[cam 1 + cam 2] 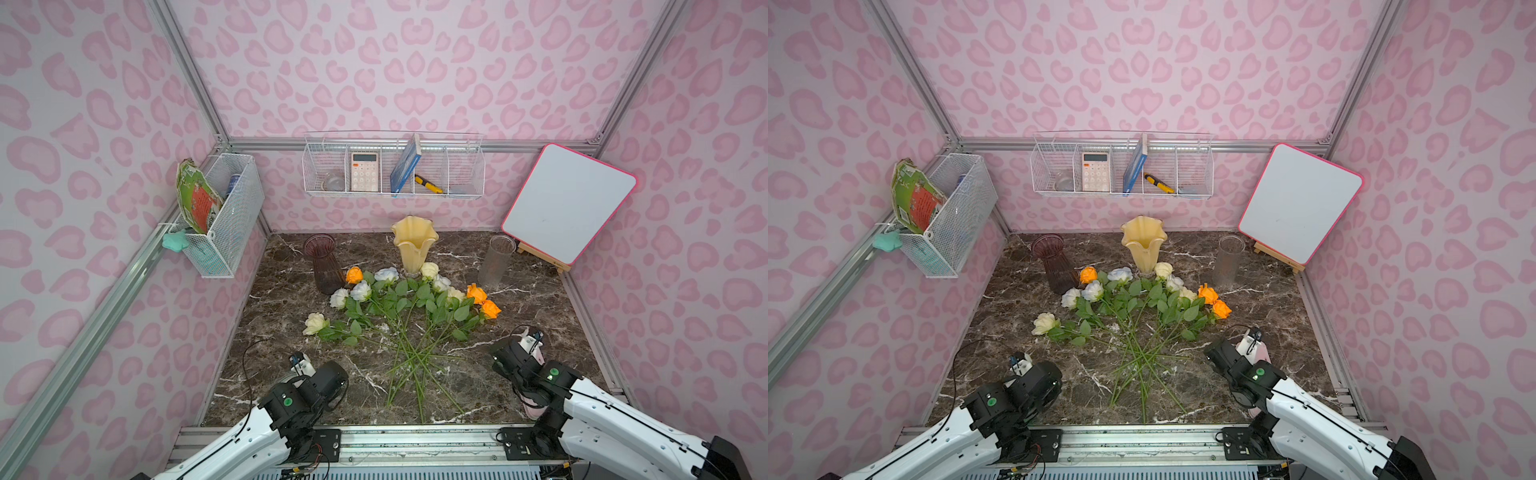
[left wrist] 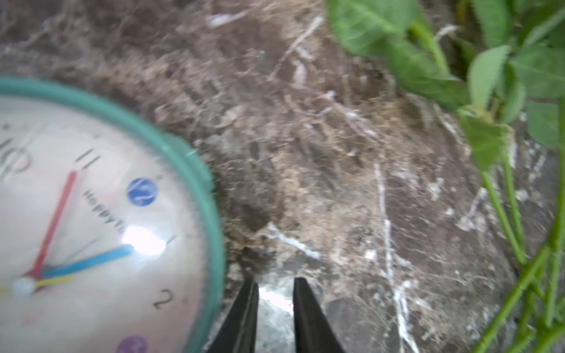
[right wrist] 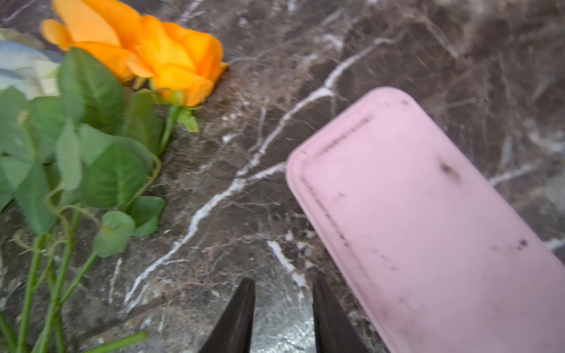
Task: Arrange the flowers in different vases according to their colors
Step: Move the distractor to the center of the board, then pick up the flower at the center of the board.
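Observation:
Several long-stemmed flowers (image 1: 399, 307) lie fanned on the marble table in both top views, their stems crossing (image 1: 1138, 357) toward the front. Heads are orange (image 1: 476, 293), cream (image 1: 315, 323) and white tinged blue (image 1: 386, 274). Behind them stand three empty vases: dark purple ribbed (image 1: 324, 266), pale yellow wavy-rimmed (image 1: 414, 245) and clear cylinder (image 1: 494, 262). My left gripper (image 2: 275, 285) hovers over bare marble, open by a narrow gap, holding nothing, leaves (image 2: 422, 70) off to one side. My right gripper (image 3: 284, 285) is open and empty, an orange rose (image 3: 171, 58) ahead of it.
A teal-rimmed clock (image 2: 91, 214) lies close beside the left fingers. A flat pink case (image 3: 428, 214) lies beside the right fingers, partly under the right arm (image 1: 536, 374). White wire baskets (image 1: 395, 166) hang on the walls and a whiteboard easel (image 1: 569, 203) stands back right.

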Tool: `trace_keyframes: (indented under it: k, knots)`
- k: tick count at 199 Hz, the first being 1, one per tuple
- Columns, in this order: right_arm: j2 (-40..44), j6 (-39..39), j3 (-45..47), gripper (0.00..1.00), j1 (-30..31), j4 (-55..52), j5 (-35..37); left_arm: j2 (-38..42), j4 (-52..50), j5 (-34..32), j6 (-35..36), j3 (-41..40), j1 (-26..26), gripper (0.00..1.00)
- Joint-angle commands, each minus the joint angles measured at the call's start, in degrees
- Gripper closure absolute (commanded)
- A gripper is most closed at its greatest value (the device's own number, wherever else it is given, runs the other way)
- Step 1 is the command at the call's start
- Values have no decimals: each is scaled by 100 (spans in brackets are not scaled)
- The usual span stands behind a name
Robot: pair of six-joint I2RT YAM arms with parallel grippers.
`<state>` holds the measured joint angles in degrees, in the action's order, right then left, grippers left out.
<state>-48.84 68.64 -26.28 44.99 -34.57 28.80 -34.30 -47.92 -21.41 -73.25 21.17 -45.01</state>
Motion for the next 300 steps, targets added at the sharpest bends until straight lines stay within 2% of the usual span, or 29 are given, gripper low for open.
trace_keyframes:
  k: [1, 26, 44, 49, 59, 71, 95, 123, 149, 189, 251, 268, 300]
  knots:
    - [-423, -1605, -413, 50, -8, 1018, -137, -449, 496, -13, 936, 530, 1, 60]
    - [-785, -2503, -806, 45, 158, 1766, -773, -1105, 680, 347, 1624, 1258, 2, 51]
    - [-992, -3088, -976, 43, 626, 2378, -1064, -1412, 958, 553, 1982, 1485, 4, 49]
    - [-1054, -3255, -997, 41, 795, 2569, -1118, -1429, 1051, 573, 2029, 1487, 2, 48]
    - [-1220, -3478, -1029, 32, 1087, 2861, -1185, -1353, 1330, 583, 2166, 1434, 1, 40]
    - [-1499, -3759, -1014, 31, 1214, 3258, -1543, -1183, 1768, 579, 2348, 1289, 1, 29]
    - [-2214, -4007, -1156, 31, 1242, 3578, -2034, -1115, 2460, 294, 2773, 1091, 12, 21]
    - [-3011, -4394, -1565, 34, 1240, 3729, -2422, -1321, 2449, 217, 2867, 1243, 23, 21]
    - [-3616, -4649, -1965, 37, 1209, 3619, -2348, -1478, 2479, 200, 2728, 1243, 37, 22]
    - [-4071, -4766, -2029, 40, 1089, 3729, -2594, -1710, 2559, 368, 2373, 1103, 37, 22]
    - [-4563, -4737, -2173, 45, 1086, 3904, -2708, -1737, 2469, 342, 2349, 1075, 39, 23]
    - [-4689, -4735, -2229, 49, 1086, 3864, -2662, -1722, 2363, 317, 2323, 1064, 37, 23]
    - [-4802, -4707, -2264, 65, 1084, 3835, -2548, -1518, 2352, 311, 2266, 922, 37, 23]
